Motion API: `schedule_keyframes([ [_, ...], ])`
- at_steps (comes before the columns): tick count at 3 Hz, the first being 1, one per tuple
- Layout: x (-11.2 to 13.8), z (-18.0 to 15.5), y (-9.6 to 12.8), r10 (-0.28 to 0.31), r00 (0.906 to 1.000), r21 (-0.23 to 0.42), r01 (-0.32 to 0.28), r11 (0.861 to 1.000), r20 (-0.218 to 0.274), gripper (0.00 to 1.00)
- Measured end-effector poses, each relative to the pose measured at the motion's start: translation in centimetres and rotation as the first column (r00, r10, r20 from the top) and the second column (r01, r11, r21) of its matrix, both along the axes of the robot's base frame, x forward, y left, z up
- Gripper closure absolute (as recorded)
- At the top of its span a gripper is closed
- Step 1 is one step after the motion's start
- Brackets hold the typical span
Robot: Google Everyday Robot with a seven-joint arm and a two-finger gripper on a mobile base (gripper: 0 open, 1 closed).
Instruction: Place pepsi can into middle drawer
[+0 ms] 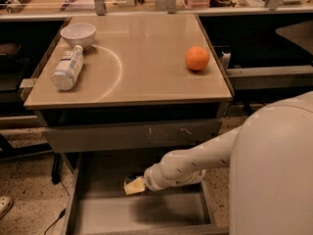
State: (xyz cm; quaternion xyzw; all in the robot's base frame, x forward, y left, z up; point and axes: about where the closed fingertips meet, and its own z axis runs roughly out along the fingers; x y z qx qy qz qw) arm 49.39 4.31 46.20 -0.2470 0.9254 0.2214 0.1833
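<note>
The middle drawer [110,214] stands pulled open below the table, its flat grey floor showing. My gripper [134,185] is inside it, low over the floor near the drawer's back left part, with its pale yellow tip pointing down and left. My white arm [188,166] comes in from the right, and its large upper part fills the lower right corner. The pepsi can shows partly at the gripper's tip, held in the shut fingers.
On the tan table top lie an orange [197,58] at the right, a white bottle [67,68] on its side at the left, and a white bowl [78,34] behind it. A grey drawer front [98,137] with pale scratches overhangs the open drawer.
</note>
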Motion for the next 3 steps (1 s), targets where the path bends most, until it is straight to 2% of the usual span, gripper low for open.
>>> schedule_keyframes([
  [1, 0.58, -2.22, 0.6, -0.038, 0.9993, 0.013, 0.038, 0.999, -0.009, 1.0],
  [2, 0.58, -2.22, 0.6, -0.037, 0.9993, 0.013, 0.038, 0.999, -0.009, 1.0],
  [3, 0.58, -2.22, 0.6, -0.037, 0.9993, 0.013, 0.038, 0.999, -0.009, 0.81],
])
